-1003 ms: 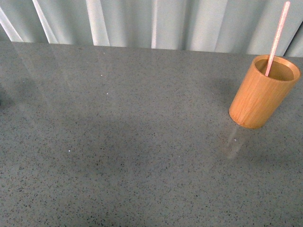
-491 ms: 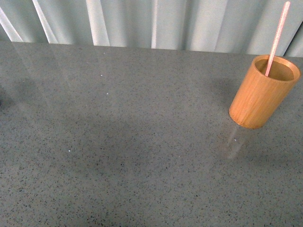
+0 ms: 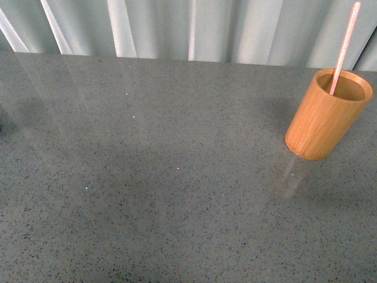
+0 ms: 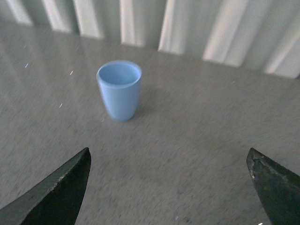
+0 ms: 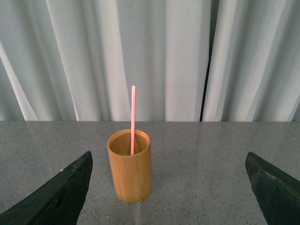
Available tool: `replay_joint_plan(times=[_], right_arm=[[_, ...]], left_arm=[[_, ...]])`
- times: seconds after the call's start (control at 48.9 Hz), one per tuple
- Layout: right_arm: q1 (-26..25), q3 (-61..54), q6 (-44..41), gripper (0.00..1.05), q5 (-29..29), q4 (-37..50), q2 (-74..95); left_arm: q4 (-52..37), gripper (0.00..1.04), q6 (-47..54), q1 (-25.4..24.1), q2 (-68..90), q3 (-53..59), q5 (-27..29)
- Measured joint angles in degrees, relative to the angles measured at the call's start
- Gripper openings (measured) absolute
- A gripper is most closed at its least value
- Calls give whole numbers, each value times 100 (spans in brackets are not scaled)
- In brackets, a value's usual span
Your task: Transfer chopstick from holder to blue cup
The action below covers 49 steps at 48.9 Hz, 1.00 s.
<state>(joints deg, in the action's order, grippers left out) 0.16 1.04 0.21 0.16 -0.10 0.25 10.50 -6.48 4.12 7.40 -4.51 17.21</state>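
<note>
Gaping wide, right pincer (image 5: 168, 153) frames chopstick (image 5: 133, 117) standing in holder (image 5: 130, 178); left pincer (image 4: 168, 150), likewise spread, frames blue cup (image 4: 119, 93).

wooden holder (image 3: 321, 124) (smooth), matte plastic blue cup (image 4: 119, 96), glossy speckled table (image 3: 147, 177)

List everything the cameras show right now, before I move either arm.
chopstick: one, pale pink, leaning in the holder, sticking well above its rim.
holder: one, tan-orange wood, upright on the table, far right in the front view.
blue cup: one, light blue, upright on the table, seen only in the left wrist view, looks empty.
table: one, speckled grey, under both cups.
curtain: one, pale grey-white, behind the table's far edge.
left claw: one, dark, open, holding nothing, facing the blue cup.
right claw: one, dark, open, holding nothing, facing the holder.
</note>
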Motion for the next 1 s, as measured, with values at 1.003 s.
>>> replay_joint_plan(times=[1.003], right_arm=[[-2, 0, 0, 95, -4, 0, 0]], left_arm=[[-688, 98, 1718, -1823, 7917, -4454, -1147]])
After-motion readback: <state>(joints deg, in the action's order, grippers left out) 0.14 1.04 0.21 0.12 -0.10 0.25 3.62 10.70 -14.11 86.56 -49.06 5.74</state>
